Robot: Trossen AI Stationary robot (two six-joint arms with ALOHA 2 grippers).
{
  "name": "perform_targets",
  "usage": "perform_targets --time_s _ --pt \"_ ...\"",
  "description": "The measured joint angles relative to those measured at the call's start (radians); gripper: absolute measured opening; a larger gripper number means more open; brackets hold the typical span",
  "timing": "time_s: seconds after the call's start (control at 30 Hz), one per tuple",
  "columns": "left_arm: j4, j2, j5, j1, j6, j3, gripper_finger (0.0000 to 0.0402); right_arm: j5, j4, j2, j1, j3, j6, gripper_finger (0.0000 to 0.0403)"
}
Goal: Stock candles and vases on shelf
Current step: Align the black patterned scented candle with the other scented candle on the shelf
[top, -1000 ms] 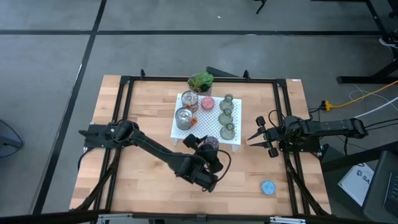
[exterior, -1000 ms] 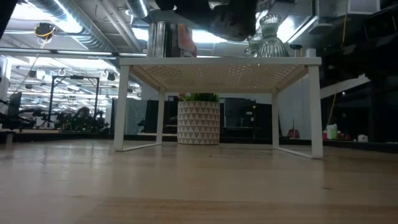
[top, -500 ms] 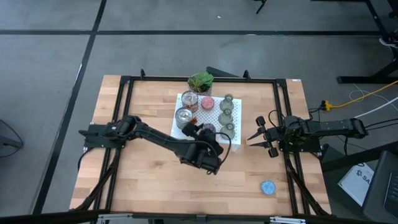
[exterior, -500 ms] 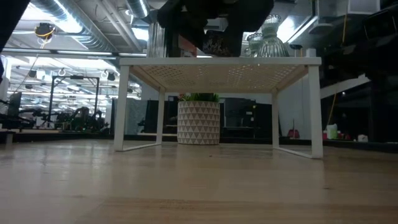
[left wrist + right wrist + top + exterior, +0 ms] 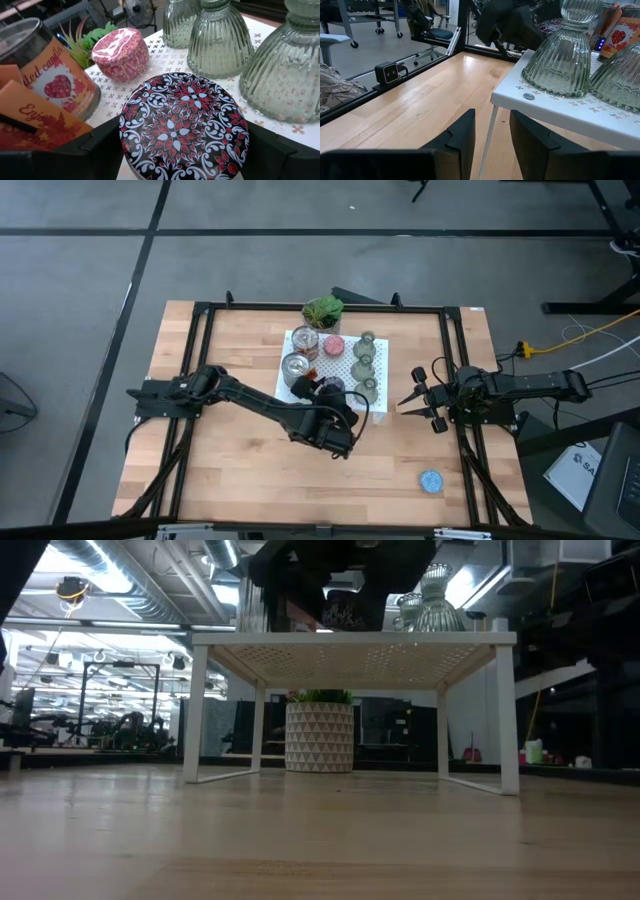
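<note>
The white perforated shelf [image 5: 345, 358] carries two jar candles [image 5: 305, 340] [image 5: 296, 367], a pink candle [image 5: 333, 346] and three ribbed green vases [image 5: 366, 340] [image 5: 363, 363] [image 5: 367, 388]. My left gripper [image 5: 330, 389] is opening around a dark tin candle with a red-and-white patterned lid [image 5: 182, 122]. It has the tin at the shelf's near part, between a jar candle and the nearest vase. Whether the tin rests on the shelf I cannot tell. My right gripper [image 5: 420, 402] waits open at the table's right side, holding nothing. My left gripper has the dark tin's round side wall [image 5: 125, 150] between its two fingers, one on each side. The fingers [image 5: 95, 150] come from the table's near side, slanting down. The tin sits upright with its lid up, low at the shelf top [image 5: 352, 612].
A potted plant [image 5: 322, 311] stands behind the shelf's far edge. A light blue candle [image 5: 431, 481] lies on the wooden table near its front right corner. A black frame [image 5: 200, 360] runs around the tabletop.
My left gripper has carried the dark tin toward the table's far edge, from in front of the shelf's near edge to over its near part. Most of that move came early. The wrist has turned a little, and the tin has stayed upright.
</note>
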Motion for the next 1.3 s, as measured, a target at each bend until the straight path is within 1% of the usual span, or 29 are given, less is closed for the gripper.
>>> perform_targets --time_s 0.57,0.7,0.9,1.0,1.1,1.2,1.3 --pt "-0.004 -0.031 -0.084 -0.018 0.069 0.000 0.0345 0.000 0.000 0.000 0.000 0.000 0.000 0.0124" --pt "0.016 -0.045 -0.123 -0.039 0.102 0.000 0.0347 0.000 0.000 0.000 0.000 0.000 0.000 0.0124" --pt "0.067 -0.069 -0.138 -0.086 0.184 0.000 0.0346 0.000 0.000 0.000 0.000 0.000 0.000 0.0124" --pt "0.088 -0.074 -0.157 -0.113 0.188 0.000 0.0336 0.000 0.000 0.000 0.000 0.000 0.000 0.0124" --pt "0.099 -0.073 -0.149 -0.144 0.217 0.000 0.0314 0.000 0.000 0.000 0.000 0.000 0.000 0.0124" --pt "0.116 -0.064 -0.117 -0.173 0.260 0.000 0.0282 0.000 0.000 0.000 0.000 0.000 0.000 0.0124" --pt "0.113 -0.061 -0.108 -0.196 0.305 0.000 0.0242 0.000 0.000 0.000 0.000 0.000 0.000 0.0124"
